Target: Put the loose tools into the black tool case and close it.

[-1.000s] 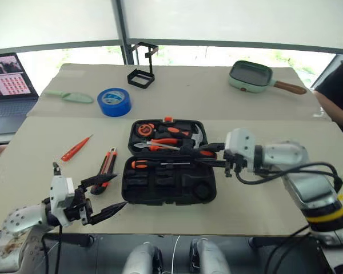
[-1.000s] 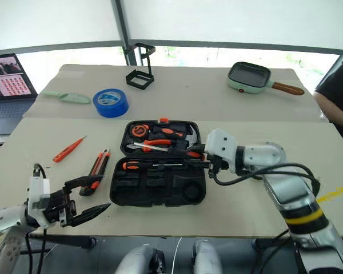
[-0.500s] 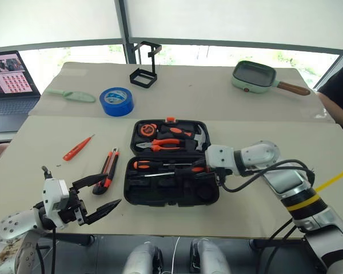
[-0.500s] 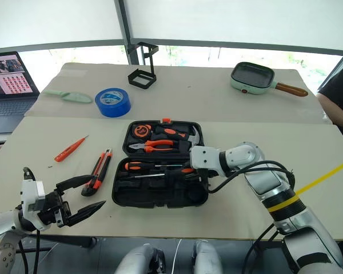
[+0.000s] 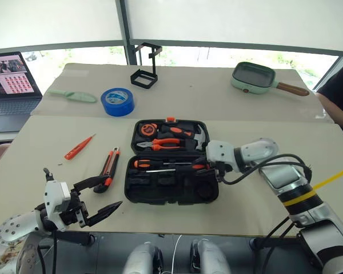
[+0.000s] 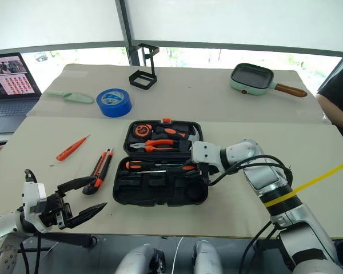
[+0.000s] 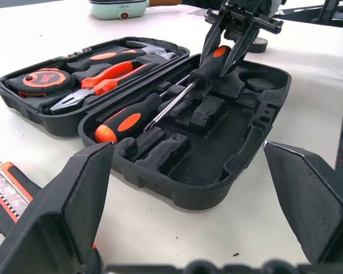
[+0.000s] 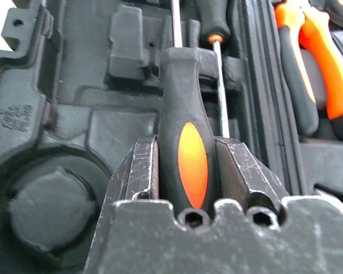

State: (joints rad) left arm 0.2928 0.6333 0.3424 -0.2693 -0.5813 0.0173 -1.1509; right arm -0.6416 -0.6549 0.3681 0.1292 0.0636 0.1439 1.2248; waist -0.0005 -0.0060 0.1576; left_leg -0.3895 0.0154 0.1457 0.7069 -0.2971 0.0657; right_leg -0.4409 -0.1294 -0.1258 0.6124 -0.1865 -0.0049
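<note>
The black tool case (image 5: 170,191) lies open in the middle of the table. My right gripper (image 5: 201,166) reaches in from the right and is shut on the handle of a black-and-orange screwdriver (image 8: 186,131), low over the near half's slots. A second black-and-orange screwdriver (image 5: 146,164) lies in that half. Left of the case, the black-and-orange utility knife (image 5: 108,167) and the thin orange screwdriver (image 5: 79,147) lie loose on the table. Near the front left edge my left gripper (image 5: 113,191) stands wide open and empty, pointing at the case.
Orange-handled pliers (image 5: 163,143), a hammer and a tape measure sit in the case's far half. At the back are a blue tape roll (image 5: 117,101), a black wire stand (image 5: 144,71), a green pan (image 5: 252,77), a pale green scoop (image 5: 73,96) and a laptop (image 5: 11,80). A person's sleeve (image 5: 338,91) shows far right.
My right gripper has come down with the screwdriver into the near half of the case. The left gripper has stayed where it was, open.
</note>
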